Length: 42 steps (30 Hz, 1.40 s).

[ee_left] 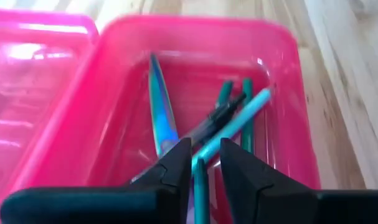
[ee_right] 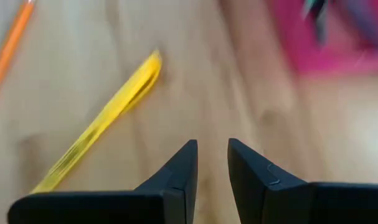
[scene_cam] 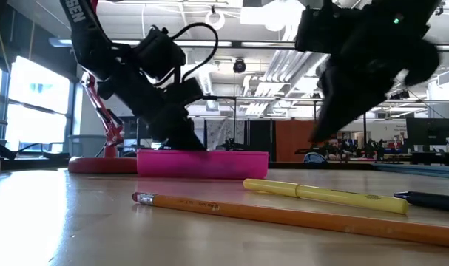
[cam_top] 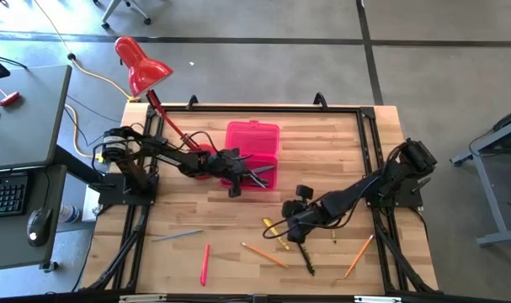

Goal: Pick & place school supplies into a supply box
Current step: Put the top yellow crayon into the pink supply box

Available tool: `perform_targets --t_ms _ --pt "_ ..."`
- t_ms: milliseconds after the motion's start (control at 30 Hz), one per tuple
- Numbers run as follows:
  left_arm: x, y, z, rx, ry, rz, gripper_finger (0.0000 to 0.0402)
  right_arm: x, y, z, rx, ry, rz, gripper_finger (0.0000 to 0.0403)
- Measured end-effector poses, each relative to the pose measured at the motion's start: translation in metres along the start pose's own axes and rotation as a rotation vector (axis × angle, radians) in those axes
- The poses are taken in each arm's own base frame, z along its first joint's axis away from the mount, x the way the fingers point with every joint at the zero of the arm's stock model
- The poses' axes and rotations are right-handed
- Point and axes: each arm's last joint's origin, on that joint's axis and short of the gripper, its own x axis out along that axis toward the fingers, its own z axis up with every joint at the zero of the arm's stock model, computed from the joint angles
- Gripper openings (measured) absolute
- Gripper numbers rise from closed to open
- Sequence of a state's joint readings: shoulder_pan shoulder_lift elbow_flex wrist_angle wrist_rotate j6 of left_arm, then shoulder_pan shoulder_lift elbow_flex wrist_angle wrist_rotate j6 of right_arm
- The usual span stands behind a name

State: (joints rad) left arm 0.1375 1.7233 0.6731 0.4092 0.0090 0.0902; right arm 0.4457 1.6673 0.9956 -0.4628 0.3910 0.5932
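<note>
Hot-pink translucent plastic forms the supply box (cam_top: 253,135), which lies open near the back middle of the wooden table (cam_top: 213,210), its lid folded out flat behind the tray. The left gripper (ee_left: 205,163) hangs just over the tray's front end, its two dark fingers parted by a narrow gap with a teal pen (ee_left: 229,134) showing in that gap; whether the fingers touch the pen cannot be told. Inside the tray the left wrist view shows scissors (ee_left: 160,112) with iridescent blades, one dark pen (ee_left: 215,118), and what look like two green pencils (ee_left: 246,115) along the far wall. The right gripper (ee_right: 212,163) is low over the table's right front area, its fingers slightly apart with only bare wood between them and nothing held. Still out on the table, counted from above: one grey stick (cam_top: 178,236) at the left front, one pink-red pen (cam_top: 204,265) beside it, two orange pencils (cam_top: 264,255), the second (cam_top: 359,256) farther right, one yellow pen (cam_top: 274,231) just beside the right gripper, and one dark pen (cam_top: 307,259) in front of it. A red desk lamp (cam_top: 140,65) stands on the table just left of the box.
</note>
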Motion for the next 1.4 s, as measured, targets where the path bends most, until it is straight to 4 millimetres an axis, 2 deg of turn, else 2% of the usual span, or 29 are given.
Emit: perform_targets --t_ms 100,233,367,533,733,967,1400 --pt "-0.002 0.001 0.006 0.0 -0.047 0.017 0.0122 -0.014 0.0 -0.002 0.084 0.153 0.024 0.0067" --pt "-0.006 0.003 0.026 0.002 -0.142 0.033 0.0124 -0.037 0.003 -0.011 0.239 0.301 -0.03 0.0067" --pt "-0.009 0.005 0.047 0.009 -0.2 0.039 0.0124 -0.058 0.01 -0.028 0.389 0.403 -0.085 0.0067" --pt "-0.011 0.006 0.068 0.012 -0.259 0.009 0.0124 -0.07 0.018 -0.05 0.55 0.479 -0.205 0.0067" --pt "-0.012 0.006 0.078 0.015 -0.289 -0.002 0.0124 -0.059 0.026 -0.059 0.601 0.549 -0.258 0.0067" --pt "-0.011 0.006 0.077 0.016 -0.279 -0.002 0.0124 -0.042 0.028 -0.063 0.625 0.591 -0.325 0.0067" --pt "-0.011 0.006 0.077 0.038 -0.28 0.001 0.0124 -0.028 0.032 -0.069 0.687 0.605 -0.403 0.0067"
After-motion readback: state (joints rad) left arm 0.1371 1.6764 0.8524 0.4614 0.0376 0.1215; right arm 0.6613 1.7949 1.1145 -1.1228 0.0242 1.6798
